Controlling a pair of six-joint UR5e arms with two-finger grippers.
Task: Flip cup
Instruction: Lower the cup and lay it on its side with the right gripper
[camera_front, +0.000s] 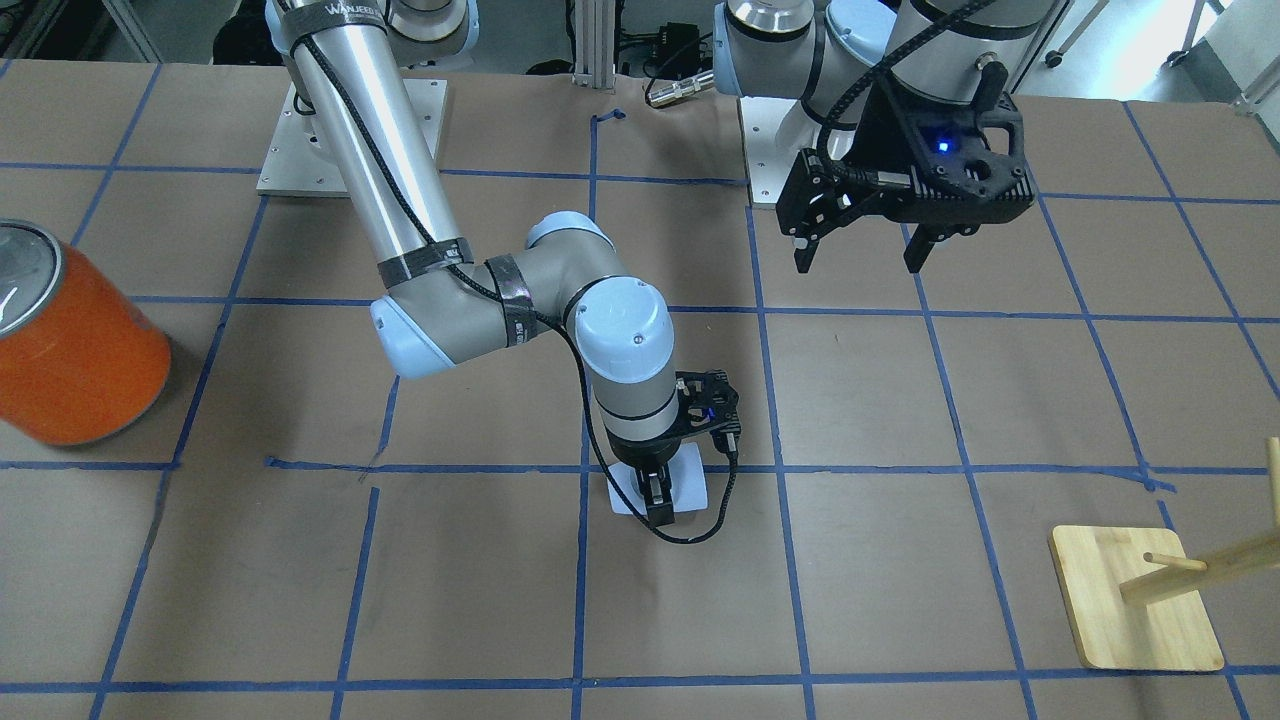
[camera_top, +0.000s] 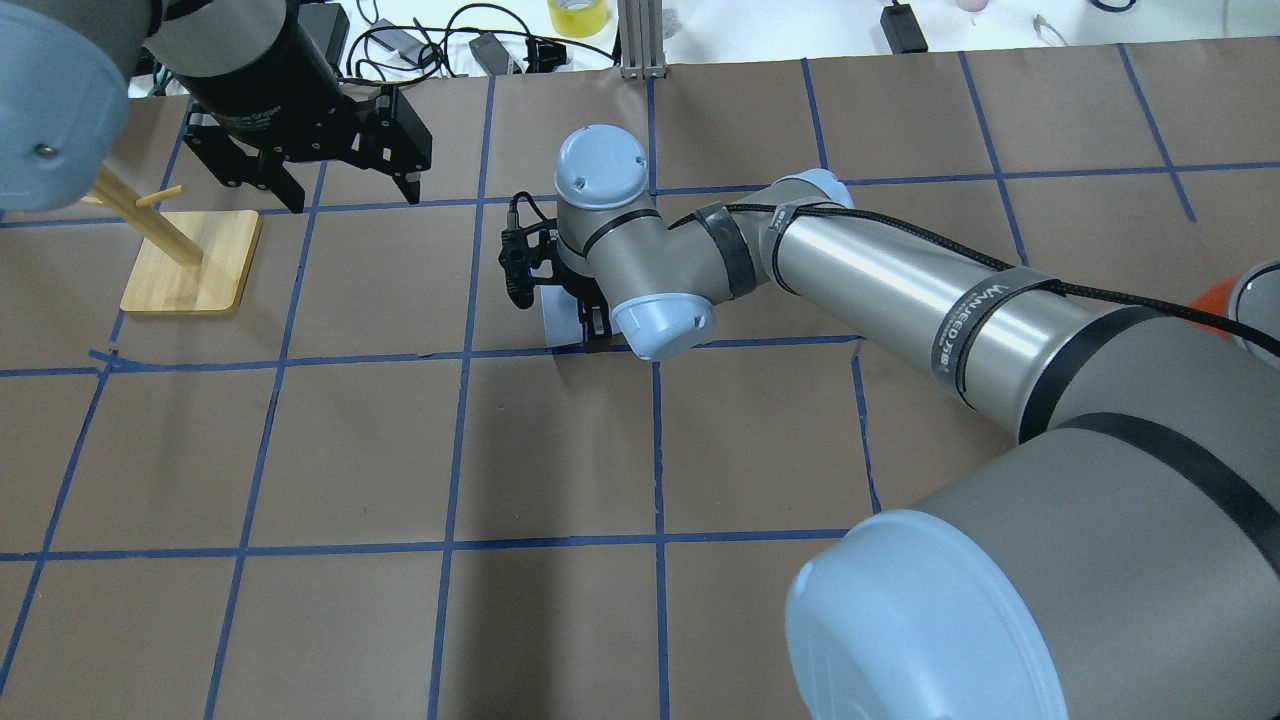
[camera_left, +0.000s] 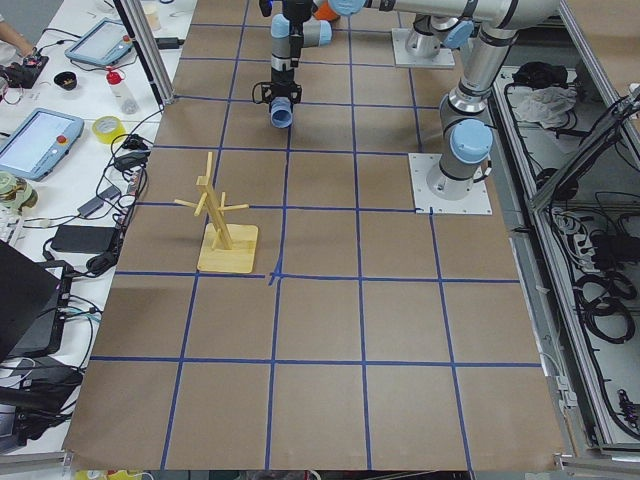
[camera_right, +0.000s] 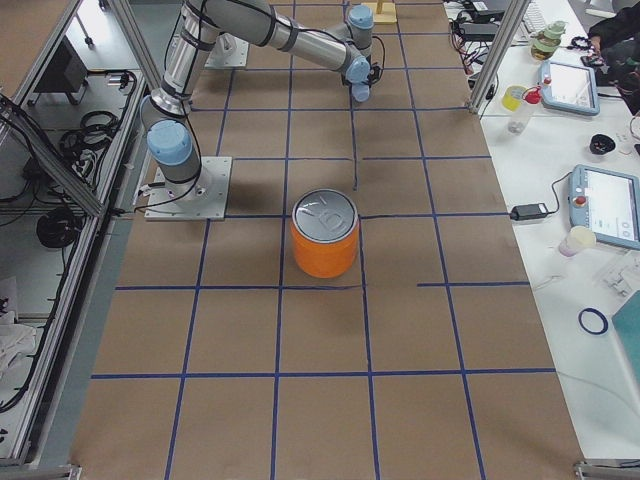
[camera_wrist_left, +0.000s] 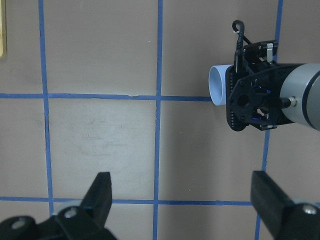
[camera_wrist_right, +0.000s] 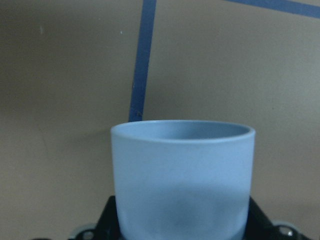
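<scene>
The cup (camera_front: 686, 488) is a small pale blue tumbler, on its side low over the brown table near the middle. My right gripper (camera_front: 660, 497) is opening around it from above. The right wrist view shows the cup (camera_wrist_right: 182, 175) filling the lower frame, rim pointing away from the camera. In the left wrist view the cup's (camera_wrist_left: 217, 85) mouth faces left, next to the right gripper's black body. In the overhead view the cup (camera_top: 560, 322) peeks out under the right wrist. My left gripper (camera_front: 860, 258) is open and empty, well above the table and apart from the cup.
A large orange can (camera_front: 70, 350) with a silver top stands toward the robot's right end of the table. A wooden peg stand (camera_front: 1135, 600) on a square base stands at the left side, near the left gripper (camera_top: 350, 195). Blue tape lines grid the brown table.
</scene>
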